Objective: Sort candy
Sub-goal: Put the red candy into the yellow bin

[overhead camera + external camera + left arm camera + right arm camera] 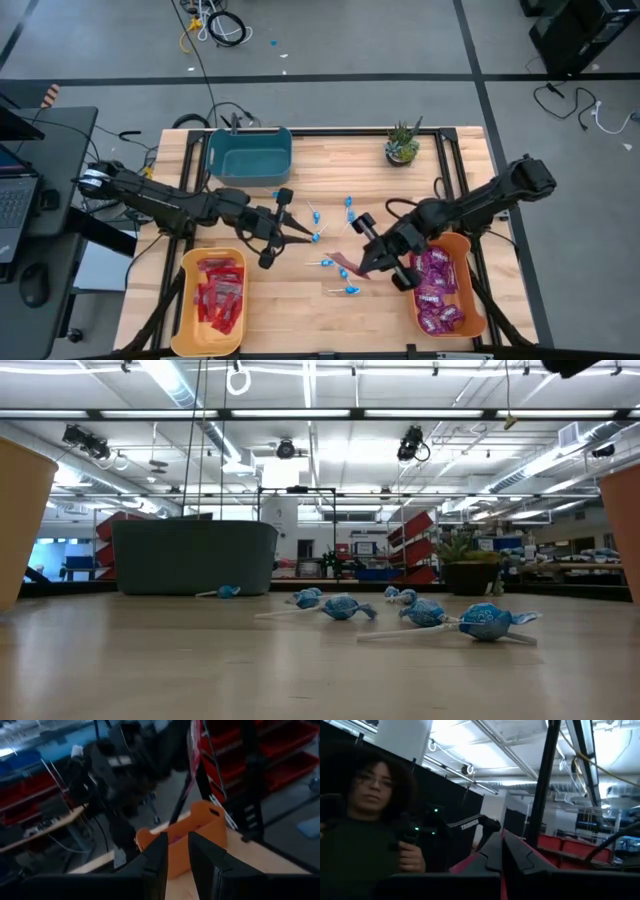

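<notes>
High view shows my right end effector [368, 262] over the worktop's middle, just beside the orange bin [462, 245] at the right edge. Its fingers are clamped on a flat red packet [345, 263], and the red strip running up between the fingers in the right wrist view agrees. The left end effector [278, 228] hangs above the worktop left of centre, fingers only a narrow way apart with nothing between them that I can see.

The rest of the candy is mostly sorted: purple packets [437, 288] fill the orange bin, red packets [220, 290] lie in the yellow bin [190, 262] at the front left corner, and the blue lollipops [331, 237] lie loose around the worktop's middle (the low view shows them lying flat with their sticks along the wood). The teal bin [250, 152] at the back edge looks empty.

As I judge it, the red packet belongs in the yellow bin, across the worktop from the arm holding it. I would carry it high over the lollipops to avoid scattering them, and keep the left arm clear of that path, or use it for a handover mid-worktop.
</notes>
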